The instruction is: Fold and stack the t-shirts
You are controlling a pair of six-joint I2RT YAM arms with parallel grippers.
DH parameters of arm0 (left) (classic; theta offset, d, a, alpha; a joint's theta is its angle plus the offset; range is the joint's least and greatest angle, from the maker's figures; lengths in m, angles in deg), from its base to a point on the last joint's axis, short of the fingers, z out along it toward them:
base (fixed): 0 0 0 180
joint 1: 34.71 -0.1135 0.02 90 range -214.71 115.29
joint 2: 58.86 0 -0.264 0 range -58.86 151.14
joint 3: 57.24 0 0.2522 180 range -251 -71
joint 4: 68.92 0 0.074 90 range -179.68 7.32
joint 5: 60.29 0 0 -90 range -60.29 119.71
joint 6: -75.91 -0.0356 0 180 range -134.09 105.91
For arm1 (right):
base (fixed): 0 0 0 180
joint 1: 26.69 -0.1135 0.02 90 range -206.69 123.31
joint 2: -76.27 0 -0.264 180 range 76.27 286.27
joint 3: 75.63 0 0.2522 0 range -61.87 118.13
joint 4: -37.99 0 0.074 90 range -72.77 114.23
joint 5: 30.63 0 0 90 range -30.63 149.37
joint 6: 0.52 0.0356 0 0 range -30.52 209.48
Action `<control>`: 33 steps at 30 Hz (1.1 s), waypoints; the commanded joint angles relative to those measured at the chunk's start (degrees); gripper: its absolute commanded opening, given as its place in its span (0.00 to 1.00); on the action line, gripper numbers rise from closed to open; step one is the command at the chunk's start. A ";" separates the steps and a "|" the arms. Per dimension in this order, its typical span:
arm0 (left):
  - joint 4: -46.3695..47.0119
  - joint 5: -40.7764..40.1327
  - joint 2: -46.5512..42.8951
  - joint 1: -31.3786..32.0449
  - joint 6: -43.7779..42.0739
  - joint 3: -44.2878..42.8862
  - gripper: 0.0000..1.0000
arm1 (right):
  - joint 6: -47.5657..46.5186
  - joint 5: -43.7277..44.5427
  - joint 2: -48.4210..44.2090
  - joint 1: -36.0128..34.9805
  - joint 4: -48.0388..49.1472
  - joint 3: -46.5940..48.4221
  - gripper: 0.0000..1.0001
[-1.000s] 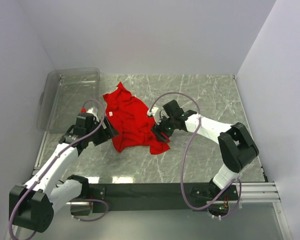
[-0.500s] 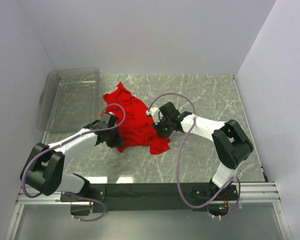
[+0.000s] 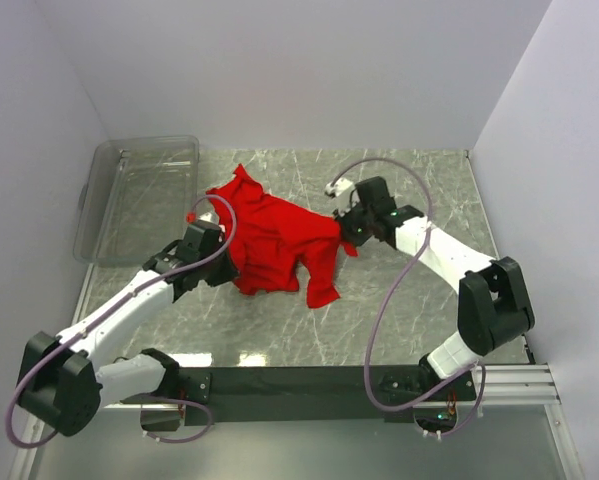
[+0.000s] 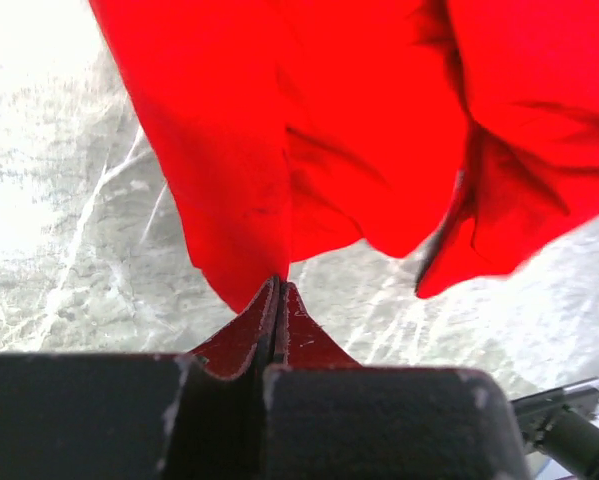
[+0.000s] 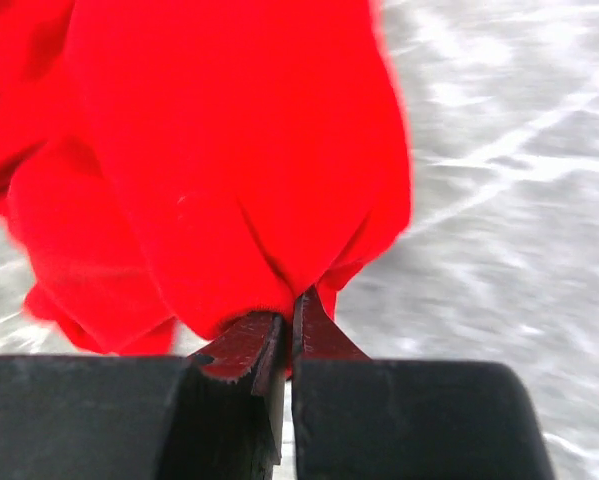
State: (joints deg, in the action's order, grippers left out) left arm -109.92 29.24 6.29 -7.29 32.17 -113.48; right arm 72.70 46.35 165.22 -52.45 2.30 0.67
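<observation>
T-shirt (image 3: 274,245) pinched at both sides

The red cloth sits bunched and creased over the middle of the grey marble table (image 3: 419,190), just right of the clear plastic bin (image 3: 139,195) and apart from it. The left gripper (image 4: 279,292) is clenched on a fold at the shirt's left edge, its jaws pressed together with red fabric between them. The right gripper (image 5: 287,325) likewise grips a bunch of cloth at the right edge. One flap trails toward the near side.

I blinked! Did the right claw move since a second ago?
Yes. The right claw slid away from the clear bin, toward the right wall, pulling the red t-shirt.
</observation>
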 commanded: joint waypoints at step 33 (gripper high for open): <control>4.39 9.86 3.15 -10.54 -4.52 -7.46 0.50 | -30.52 -12.31 2.01 14.86 -15.95 2.32 0.65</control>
State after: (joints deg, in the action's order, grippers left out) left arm -103.06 35.34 12.65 -17.76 28.46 -123.89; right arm 41.82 30.55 165.68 -37.13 -12.67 3.67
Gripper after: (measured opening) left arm 0.487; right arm 0.654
